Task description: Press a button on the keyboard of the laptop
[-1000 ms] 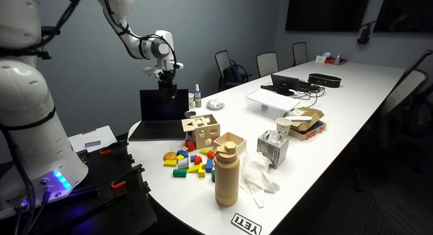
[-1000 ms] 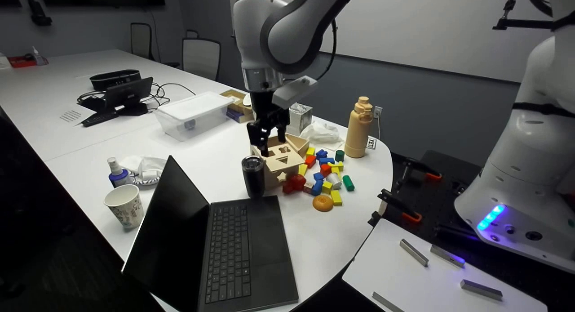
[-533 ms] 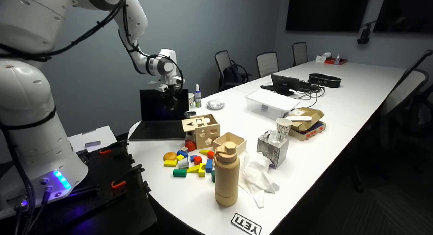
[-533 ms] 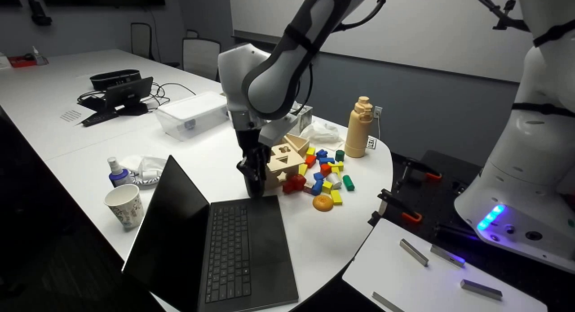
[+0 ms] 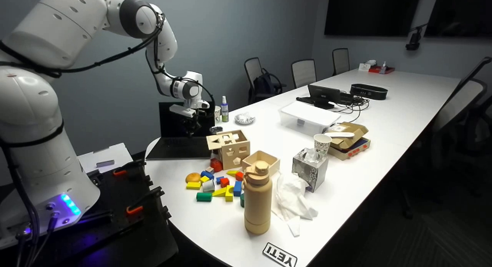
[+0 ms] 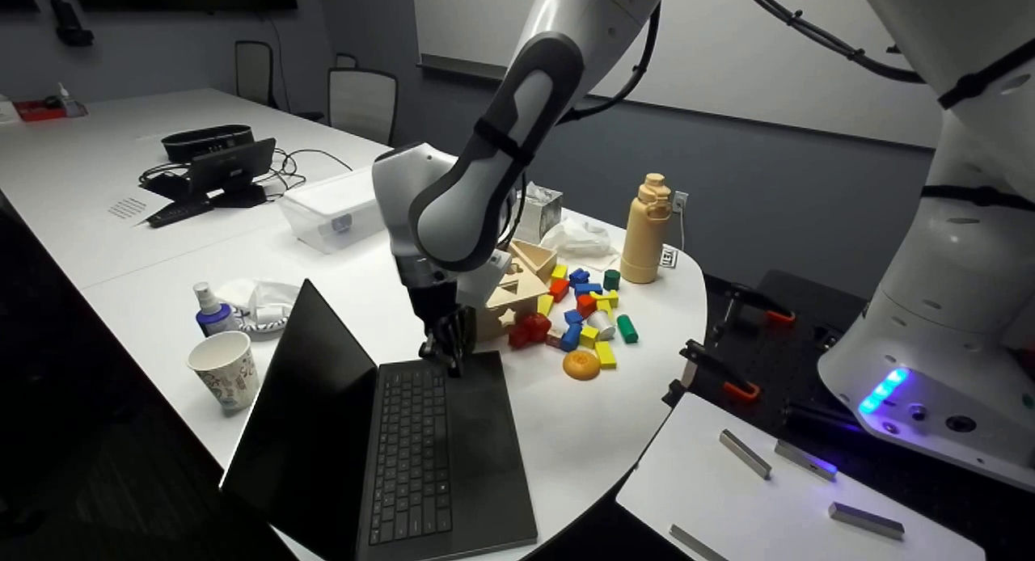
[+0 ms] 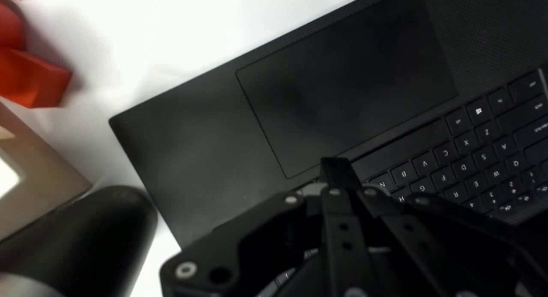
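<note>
The black laptop (image 6: 493, 464) stands with its dark screen (image 5: 169, 120) raised, and its keyboard (image 6: 411, 456) shows lettered keys. In the wrist view the keyboard (image 7: 454, 173) runs off to the lower right, upside down, beside the touchpad. My gripper (image 7: 338, 164) is shut, fingertips together with nothing between them. It hangs over the space-bar edge near the N and B keys and covers the keys behind it. In both exterior views the gripper (image 6: 454, 370) is low above the deck, at the end nearest the wooden box. Whether the tips touch a key, I cannot tell.
A black tumbler (image 7: 107, 215) stands close beside the laptop's corner and my gripper. Past it are the wooden shape box (image 5: 233, 151) and several coloured blocks (image 6: 598, 318). A paper cup (image 6: 226, 371) and a spray bottle (image 6: 212, 309) stand behind the screen.
My gripper has come down from high above the laptop to low over its deck. Its fingers have gone from open to shut. The laptop has not moved.
</note>
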Action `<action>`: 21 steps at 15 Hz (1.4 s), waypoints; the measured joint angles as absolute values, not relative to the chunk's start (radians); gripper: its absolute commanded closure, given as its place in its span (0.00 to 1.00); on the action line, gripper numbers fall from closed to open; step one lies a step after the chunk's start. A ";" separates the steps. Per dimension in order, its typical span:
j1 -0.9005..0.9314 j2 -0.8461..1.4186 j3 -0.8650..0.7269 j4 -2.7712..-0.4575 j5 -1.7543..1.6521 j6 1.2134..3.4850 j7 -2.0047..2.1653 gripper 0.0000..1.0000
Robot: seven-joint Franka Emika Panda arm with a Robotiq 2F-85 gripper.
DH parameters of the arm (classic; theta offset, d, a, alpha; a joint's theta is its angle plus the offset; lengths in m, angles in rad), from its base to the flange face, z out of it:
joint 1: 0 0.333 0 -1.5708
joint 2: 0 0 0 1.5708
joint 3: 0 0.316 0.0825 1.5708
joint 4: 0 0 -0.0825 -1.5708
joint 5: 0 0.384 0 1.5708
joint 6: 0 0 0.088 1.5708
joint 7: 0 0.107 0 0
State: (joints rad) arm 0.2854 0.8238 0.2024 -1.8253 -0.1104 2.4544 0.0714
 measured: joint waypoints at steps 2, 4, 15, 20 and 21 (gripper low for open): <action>0.292 0.868 0.204 -1.784 -0.110 2.454 0.043 1.00; 0.301 0.909 0.204 -1.742 -0.111 2.454 0.022 1.00; 0.328 1.081 0.202 -1.546 -0.114 2.427 -0.036 1.00; 0.335 1.105 0.200 -1.482 -0.114 2.346 -0.036 1.00; 0.336 1.109 0.200 -1.472 -0.114 2.333 -0.036 1.00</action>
State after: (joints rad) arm 0.3364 1.1092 0.2002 -1.4718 -0.1143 2.3332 -0.0361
